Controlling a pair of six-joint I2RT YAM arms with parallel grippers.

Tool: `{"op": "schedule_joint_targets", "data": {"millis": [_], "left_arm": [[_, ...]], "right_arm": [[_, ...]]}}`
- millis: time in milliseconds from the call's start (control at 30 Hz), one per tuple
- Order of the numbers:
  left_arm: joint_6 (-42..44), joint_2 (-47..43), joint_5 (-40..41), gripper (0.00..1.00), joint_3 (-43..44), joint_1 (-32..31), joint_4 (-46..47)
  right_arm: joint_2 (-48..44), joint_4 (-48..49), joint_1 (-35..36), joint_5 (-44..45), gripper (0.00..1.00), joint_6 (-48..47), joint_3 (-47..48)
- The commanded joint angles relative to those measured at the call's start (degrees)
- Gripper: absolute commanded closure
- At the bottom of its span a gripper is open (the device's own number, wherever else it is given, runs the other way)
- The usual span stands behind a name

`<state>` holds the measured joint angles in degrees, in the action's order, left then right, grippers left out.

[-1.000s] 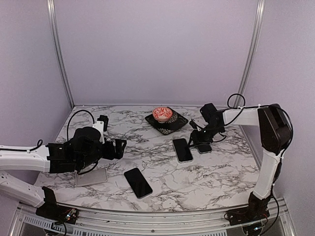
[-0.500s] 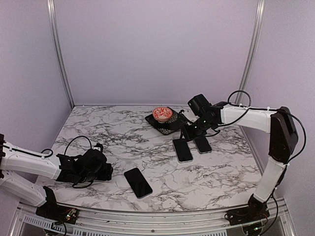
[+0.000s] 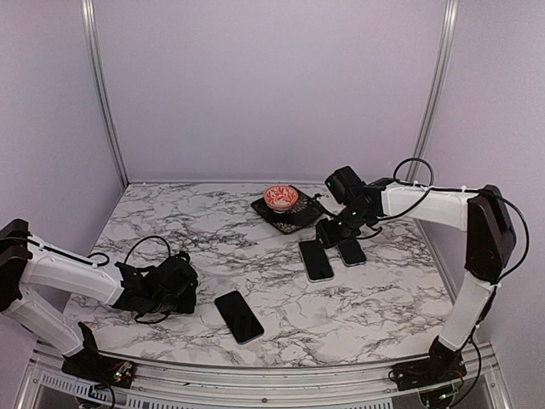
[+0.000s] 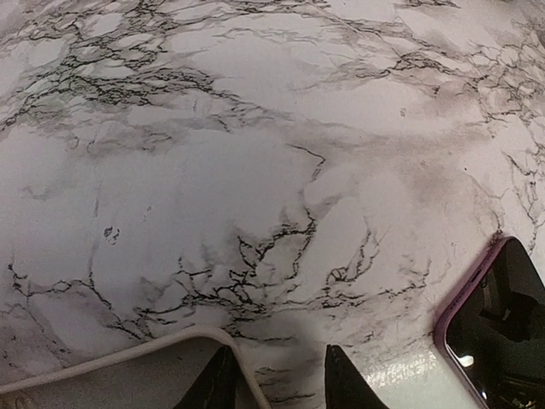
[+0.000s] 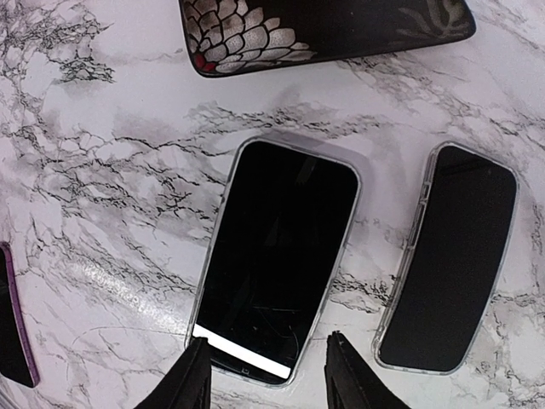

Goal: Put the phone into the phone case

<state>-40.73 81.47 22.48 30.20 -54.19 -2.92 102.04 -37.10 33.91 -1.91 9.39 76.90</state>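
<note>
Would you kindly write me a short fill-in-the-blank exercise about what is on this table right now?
1. The red-and-white bowl sits on a black ___.
2. The table has a ___ pattern.
3. The right gripper is over a phone with its fingers ___.
Missing words: tray; marble; open.

Left pincer (image 4: pixel 278 382) low, jaws apart, right pincer (image 5: pixel 267 375) far forward, jaws apart
</note>
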Motion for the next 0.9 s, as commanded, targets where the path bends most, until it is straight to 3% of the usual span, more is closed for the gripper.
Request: {"op": "schedule_joint_targets", "data": {"millis": [0,167,367,633,867], "left_arm": [[1.01,1.87,-3.19,0.74,0.58,0.23,-0.82],[1.70,1.95,-6.94,0.99,0.49,0.23,-0.77],[6.31,0.07,-9.26,1.00,3.03,0.14,-1.28],[19.48,-6.81,-7.86,1.00,11.82,-2.81,-1.39],[28.92,1.25,-17.23,1.00,22.36,-8.67,0.00]], "right_arm": [[-0.51,0.03,0.54,1.20,0.56,-0.26,-0.35],[-1.09,-0.25,0.52,1.69,0.55,-0.55,-0.22],[-1.65,-0.84,0.52,1.65,0.55,-0.77,0.84],[-3.97,-0.61,0.63,1.65,0.55,-0.66,0.64],[-5.29,-1.03,0.63,3.87,0.54,-0.51,0.54]]}}
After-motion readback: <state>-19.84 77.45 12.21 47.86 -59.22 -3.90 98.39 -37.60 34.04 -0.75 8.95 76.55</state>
